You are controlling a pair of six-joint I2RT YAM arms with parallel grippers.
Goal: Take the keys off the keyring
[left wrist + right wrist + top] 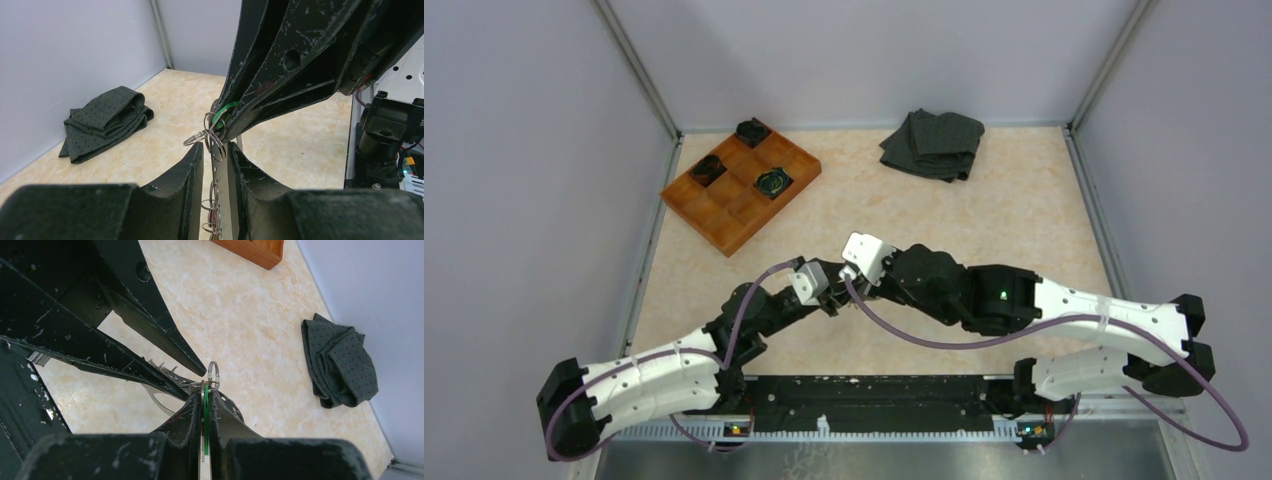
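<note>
The right gripper (205, 397) is clenched on a thin green piece (205, 420), which shows edge-on between its fingers at the bottom centre of the right wrist view. We cannot tell whether that piece is a ring or a tag. Just above those fingertips stands the keyring (213, 362), a grey wire loop held upright, with more small loops bunched beside it.

The left gripper (216, 150) comes in from the upper left of the right wrist view. It is still slightly open around the keys (217, 154), flat grey metal that sits in the narrow gap between its fingers. Lower in that gap hang further small rings and a reddish mark.

In the top external view both grippers meet tip to tip just below the centre of the frame, above the beige table (1004, 200). Well apart from them, an orange tray (724, 215) lies at the upper left with three black round objects (773, 181) in its compartments. A folded dark cloth (934, 143) lies at the upper centre-right.
</note>
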